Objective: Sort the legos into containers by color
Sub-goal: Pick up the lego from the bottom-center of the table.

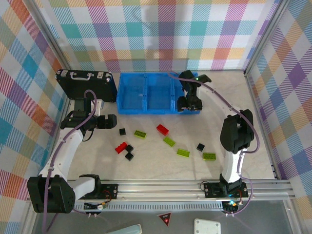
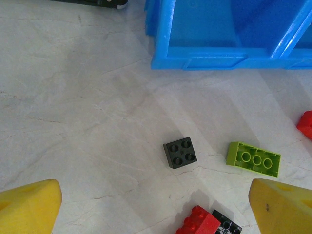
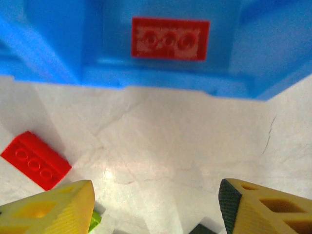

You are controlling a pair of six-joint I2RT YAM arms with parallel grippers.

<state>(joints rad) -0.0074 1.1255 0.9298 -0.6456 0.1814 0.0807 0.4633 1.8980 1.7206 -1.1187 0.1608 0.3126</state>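
The legos (image 1: pixel 169 141), small studded plastic bricks in red, lime green and black, lie mostly loose on the pale marbled worktop (image 1: pixel 146 165) across the middle of the overhead frame. The bright blue rectangular plastic bin (image 1: pixel 146 110), split into three compartments, sits at upper centre.

In my right wrist view, one red brick (image 3: pixel 170 38) lies flat inside a compartment at the top of the frame. The right gripper (image 3: pixel 156 190) hangs just outside the bin's near wall, fingers spread with nothing between them. I judge that one red drop is done and a fresh pick is the step in hand.

A second red brick (image 3: pixel 35 159) sits on the worktop at lower left of that view, near one fingertip. It looks like the obvious next target: a short swing over it, a descent, then a squeeze across its narrow sides.

The left gripper (image 2: pixel 155 195) is spread wide and empty to the left of a small black cube (image 2: pixel 180 152) near centre frame. A shift to the right, then a descent, should take it.
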